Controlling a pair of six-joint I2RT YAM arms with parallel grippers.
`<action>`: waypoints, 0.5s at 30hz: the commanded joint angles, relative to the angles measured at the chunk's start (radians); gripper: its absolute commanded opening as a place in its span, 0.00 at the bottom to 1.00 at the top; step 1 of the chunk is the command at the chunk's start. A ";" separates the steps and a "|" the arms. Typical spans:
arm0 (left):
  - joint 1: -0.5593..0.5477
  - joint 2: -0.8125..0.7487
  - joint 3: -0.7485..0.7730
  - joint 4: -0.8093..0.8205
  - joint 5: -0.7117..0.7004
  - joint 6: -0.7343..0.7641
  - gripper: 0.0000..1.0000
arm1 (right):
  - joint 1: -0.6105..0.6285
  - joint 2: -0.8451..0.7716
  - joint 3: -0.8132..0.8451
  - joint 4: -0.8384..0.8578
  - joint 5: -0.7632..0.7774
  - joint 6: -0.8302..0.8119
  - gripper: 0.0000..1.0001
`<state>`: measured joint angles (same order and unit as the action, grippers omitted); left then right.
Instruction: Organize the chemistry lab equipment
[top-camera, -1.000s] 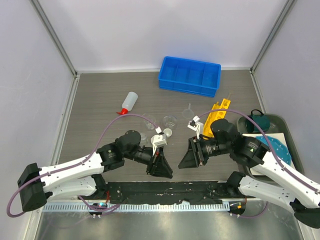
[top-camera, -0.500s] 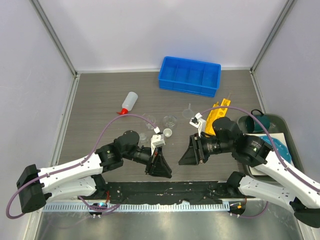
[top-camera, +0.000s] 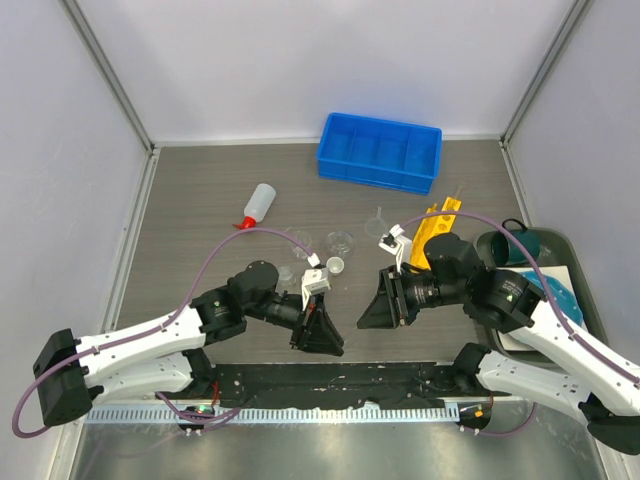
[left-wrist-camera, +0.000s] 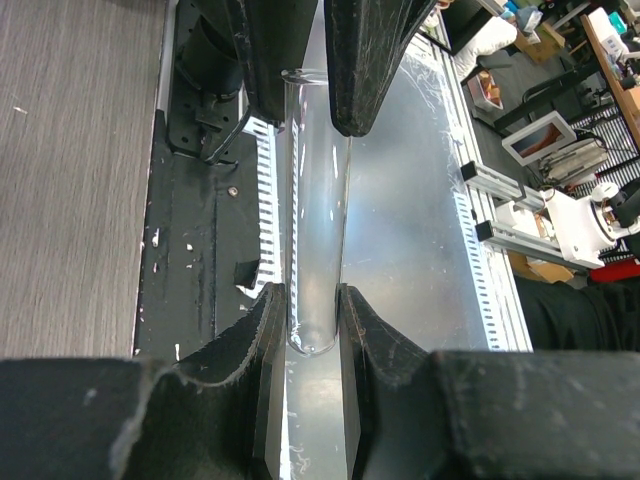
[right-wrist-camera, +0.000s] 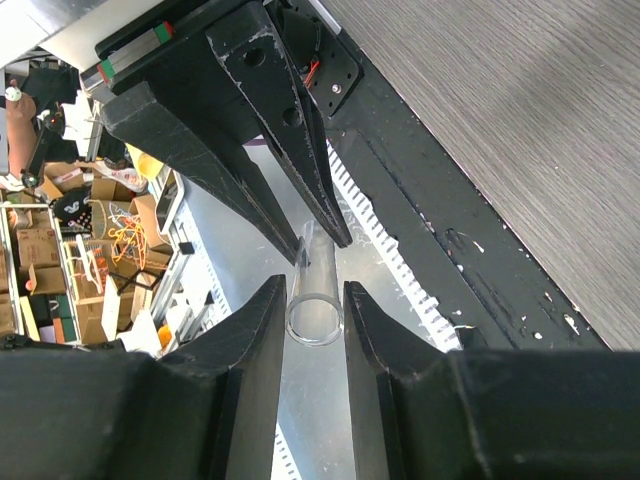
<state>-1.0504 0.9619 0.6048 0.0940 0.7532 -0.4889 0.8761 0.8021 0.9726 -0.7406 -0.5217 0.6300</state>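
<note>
Left gripper (left-wrist-camera: 315, 305) nearly closed, clamping tube (left-wrist-camera: 318, 190) at rounded end. Right gripper (right-wrist-camera: 315, 300) narrowed, pads touching open end. Tube spans gripper to gripper, mouth rightward, above near tabletop (top-camera: 200, 190) edge.

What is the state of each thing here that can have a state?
glass tube: empty, gripped by the left hand.
left hand: shut on glass tube.
right hand: around the tube's open end, grip unclear.
squeeze bottle: capped, lying on its side.
blue bin: empty.
</note>
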 joint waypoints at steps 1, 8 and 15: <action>0.007 -0.015 0.012 0.023 0.005 0.016 0.04 | 0.004 -0.009 0.034 0.001 0.012 -0.018 0.17; 0.013 0.029 0.053 -0.028 -0.070 -0.020 0.81 | 0.004 0.000 0.044 -0.022 0.069 -0.032 0.12; 0.013 0.005 0.153 -0.199 -0.228 -0.045 1.00 | 0.004 0.063 0.101 -0.101 0.202 -0.058 0.08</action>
<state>-1.0439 1.0012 0.6693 -0.0010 0.6548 -0.5201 0.8761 0.8391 0.9916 -0.8055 -0.4194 0.6064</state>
